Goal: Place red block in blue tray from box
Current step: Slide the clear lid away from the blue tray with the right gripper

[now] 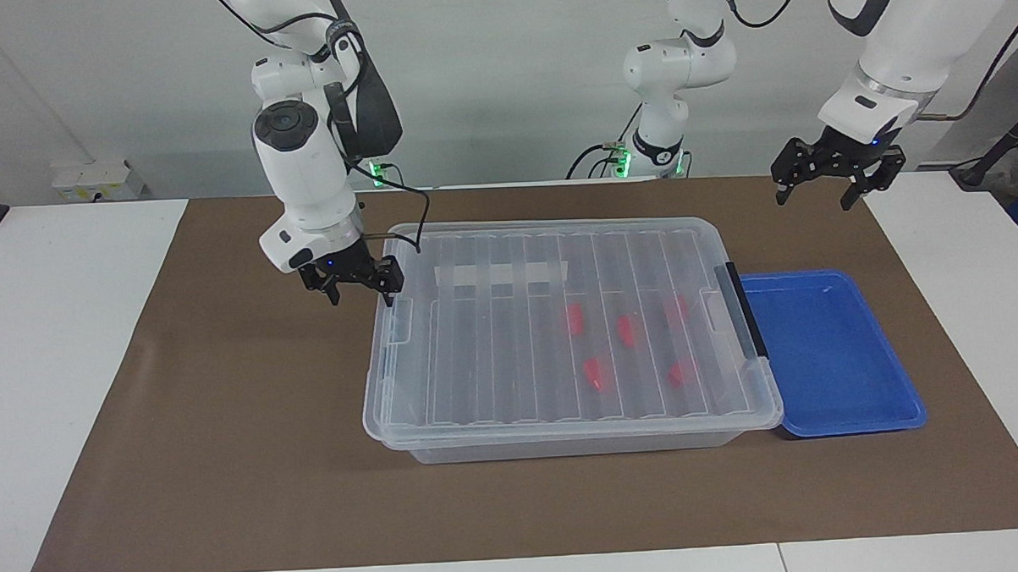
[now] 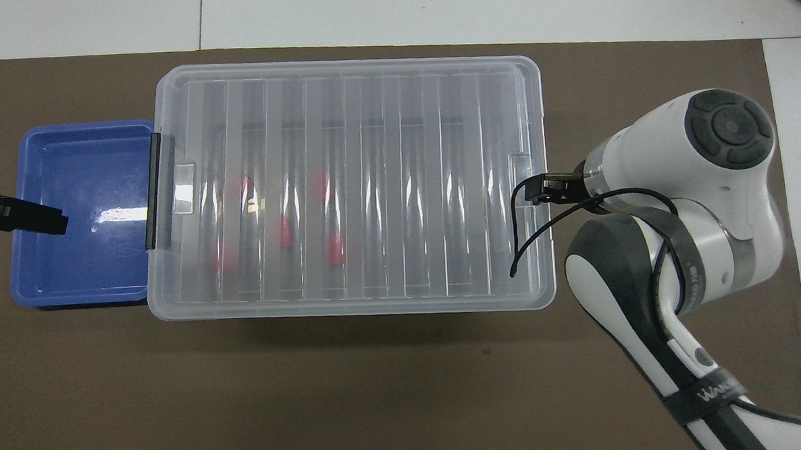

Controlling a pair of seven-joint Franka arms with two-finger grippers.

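Note:
The box (image 1: 564,403) lies on the mat with its ribbed clear lid (image 1: 494,346) on. Several red blocks show through the lid, among them one (image 1: 574,318) near the middle, also in the overhead view (image 2: 317,182). The blue tray (image 1: 825,351) sits against the box's black handle (image 1: 745,312), toward the left arm's end, and holds nothing. My right gripper (image 1: 361,293) is open and empty, low at the box's end away from the tray, one finger beside the lid's rim. My left gripper (image 1: 815,192) is open and empty, raised, over the tray in the overhead view (image 2: 59,221).
A brown mat (image 1: 226,431) covers the table under the box and the tray. A white label on the box's wall shows through the lid on the robots' side. A black cable (image 2: 520,247) from the right wrist hangs over the lid's end. White table (image 1: 53,336) borders the mat.

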